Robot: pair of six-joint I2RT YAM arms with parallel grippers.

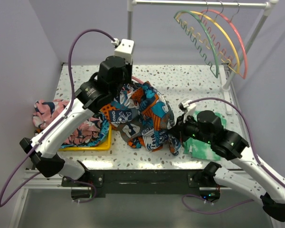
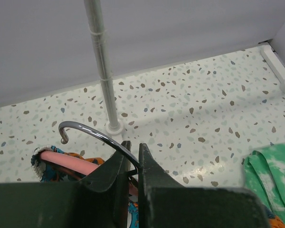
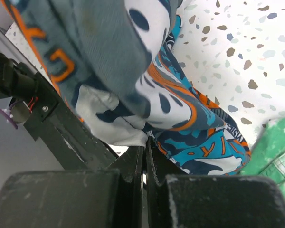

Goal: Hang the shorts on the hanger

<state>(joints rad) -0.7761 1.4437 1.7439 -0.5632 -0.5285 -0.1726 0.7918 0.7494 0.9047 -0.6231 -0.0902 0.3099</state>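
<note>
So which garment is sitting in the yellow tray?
The pink-and-navy patterned garment, on the left; the shorts are held up and the green tie-dye cloth lies directly on the table.

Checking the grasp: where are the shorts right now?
Top view: shorts bunched above mid-table, between the yellow tray on the left and green cloth on the right.

Overhead rear view, close wrist views, shorts [image 1: 146, 116] shared
</note>
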